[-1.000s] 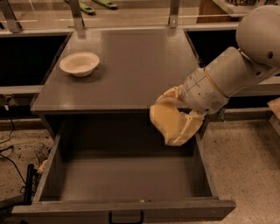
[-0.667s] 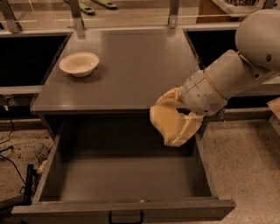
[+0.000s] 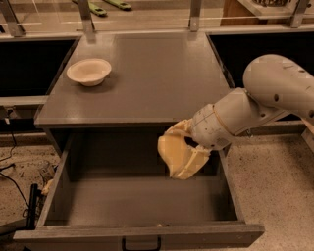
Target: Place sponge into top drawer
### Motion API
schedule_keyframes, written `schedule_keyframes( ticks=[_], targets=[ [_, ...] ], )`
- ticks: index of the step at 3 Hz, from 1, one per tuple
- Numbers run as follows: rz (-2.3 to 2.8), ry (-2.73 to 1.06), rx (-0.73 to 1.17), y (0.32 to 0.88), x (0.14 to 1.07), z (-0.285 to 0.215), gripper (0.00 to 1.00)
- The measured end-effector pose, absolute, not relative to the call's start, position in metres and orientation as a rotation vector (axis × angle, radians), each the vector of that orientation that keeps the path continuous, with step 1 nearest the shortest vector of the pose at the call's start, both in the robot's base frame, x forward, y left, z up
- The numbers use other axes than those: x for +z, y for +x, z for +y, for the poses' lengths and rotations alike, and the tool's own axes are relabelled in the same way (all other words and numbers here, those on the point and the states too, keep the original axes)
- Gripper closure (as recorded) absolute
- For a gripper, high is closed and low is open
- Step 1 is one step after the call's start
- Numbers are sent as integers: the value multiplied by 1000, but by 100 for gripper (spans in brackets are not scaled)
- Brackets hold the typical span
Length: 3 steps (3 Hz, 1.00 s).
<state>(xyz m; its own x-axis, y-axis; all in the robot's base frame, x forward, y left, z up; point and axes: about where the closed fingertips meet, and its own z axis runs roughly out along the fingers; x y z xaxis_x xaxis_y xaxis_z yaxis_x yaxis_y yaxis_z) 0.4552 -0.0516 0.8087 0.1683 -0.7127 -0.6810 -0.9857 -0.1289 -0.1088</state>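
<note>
The single cream two-finger gripper (image 3: 179,158) hangs above the right rear part of the open drawer, just below the front edge of the tabletop. Its fingers are closed around the one small pale yellow soft sponge (image 3: 168,149), which is held up in the air over the drawer's inside and touches neither its floor nor its walls. Behind the gripper, the robot's one pale grey jointed arm (image 3: 265,98) comes in from the right, its rounded shoulder beside the table's right edge. Below is the one wide, shallow dark grey-brown top drawer (image 3: 137,203), pulled well out, with a flat front panel and one small black handle (image 3: 141,243) at its centre. Above it lies the flat dark grey tabletop (image 3: 162,73), and on its rear left part stands one cream round bowl (image 3: 89,71), upright and well apart from the gripper. Beyond the table's far edge lie two green objects (image 3: 98,9), too far off to identify. A speckled floor (image 3: 274,191) surrounds the cabinet.
</note>
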Motion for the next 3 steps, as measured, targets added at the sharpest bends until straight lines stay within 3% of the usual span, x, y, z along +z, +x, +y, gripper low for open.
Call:
schedule_keyframes(
  ticks=[3],
  targets=[
    [1638, -1867, 763, 449, 765, -34, 100]
  ],
)
